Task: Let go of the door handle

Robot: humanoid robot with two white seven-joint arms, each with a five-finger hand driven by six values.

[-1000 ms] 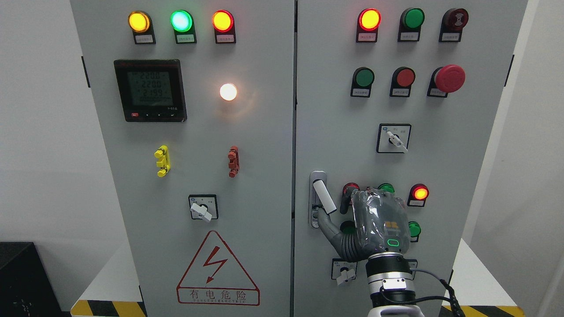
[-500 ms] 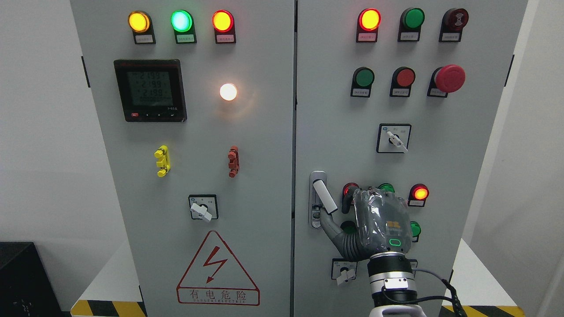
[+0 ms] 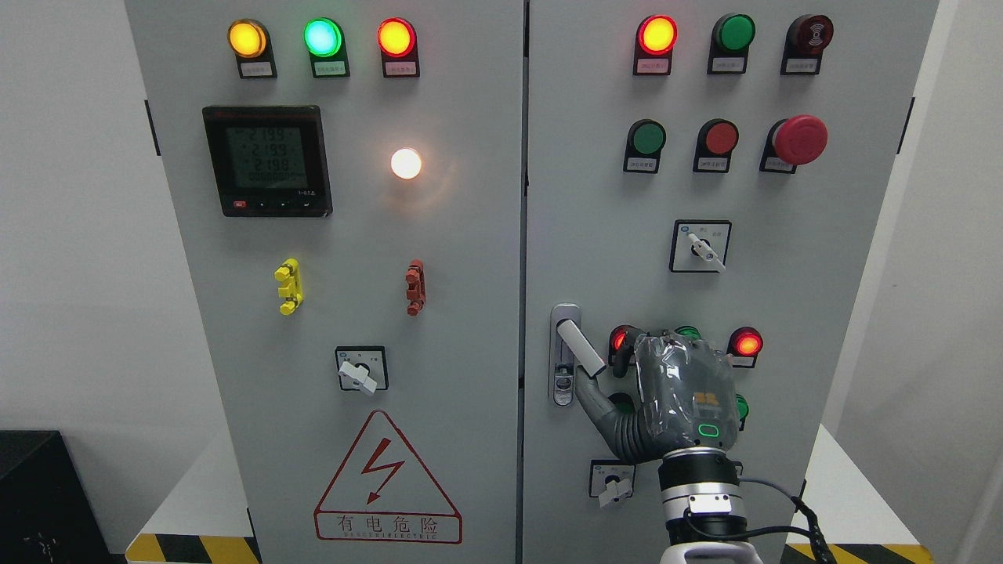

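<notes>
The white lever-shaped door handle (image 3: 581, 348) juts out tilted from its grey metal lock plate (image 3: 563, 354) on the right-hand door of the grey steel control cabinet (image 3: 470, 258). The right hand (image 3: 674, 399), grey and wrapped in clear plastic, sits just beside it, thumb reaching up under the lever's lower end; whether it touches is unclear, and I cannot tell if the fingers are curled or loose. Release looks not yet begun, the hand still seems to be working the lever

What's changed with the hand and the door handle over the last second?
The right hand has drifted slightly right, and its thumb now sits just below the white door handle, which swung out a little further. Whether they still touch is unclear. The indicator lamps and switches look unchanged.
</notes>
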